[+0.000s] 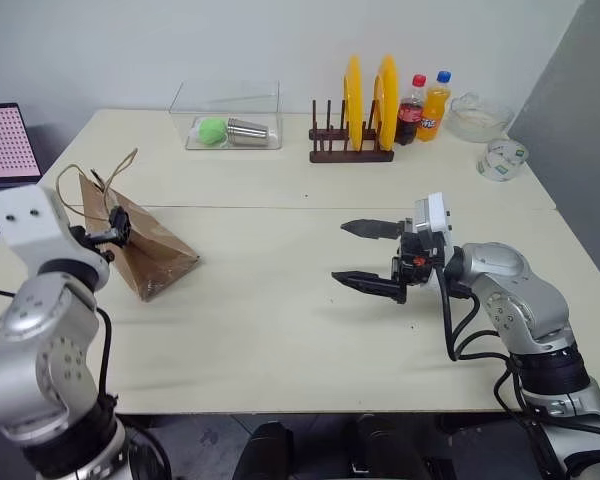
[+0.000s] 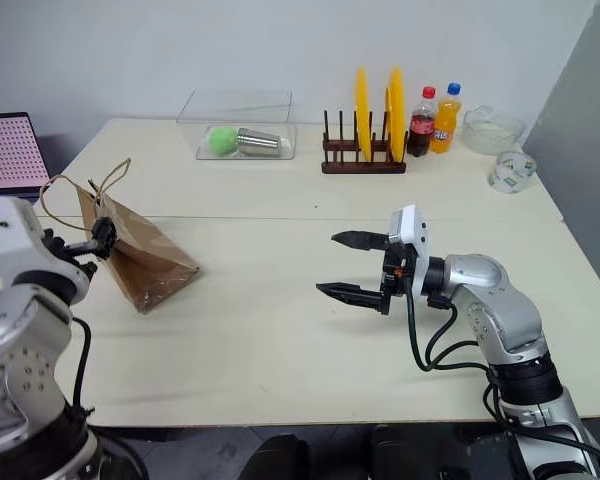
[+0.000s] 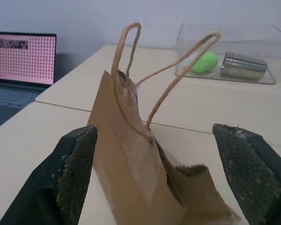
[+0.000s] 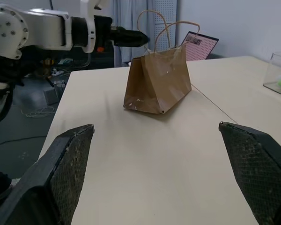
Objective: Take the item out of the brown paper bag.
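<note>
- The right pincer (image 1: 368,255) stands wide open above the pale cream tabletop (image 1: 280,320), its two black fingers (image 1: 372,229) well apart and pointing toward 9 o'clock; nothing lies between them and they touch nothing.
- The left pincer (image 2: 98,240) is at the 9 o'clock side of the head view, right at the upper part of the creased brown kraft paper bag (image 1: 140,245). Its wrist view shows its dark pads (image 3: 77,171) spread wide with the bag between them; whether a pad touches the paper cannot be told.
- The bag stands on the tabletop at about 9 o'clock from the right pincer, well apart from it. Its wide base rests on the surface and its sides taper upward to a narrow, crumpled top, from which two thin tan string loop handles (image 3: 126,51) rise.
- The bag's mouth looks pinched, and its inside is hidden, so the item cannot be seen.
- The right wrist view gives the bag side-on, with the left arm's black fingertip (image 4: 129,36) level with the handles, just beside the top edge.
- The head views take in the far edge toward 12 o'clock: a clear plastic box (image 1: 228,115) holding a green ball (image 1: 212,130) and a steel cup (image 1: 247,131), a dark wooden rack with two yellow plates (image 1: 355,110), a cola bottle (image 1: 411,110) and an orange soda bottle (image 1: 435,106).
- The left wrist view adds a laptop screen with a pink grid (image 3: 22,58).
</note>
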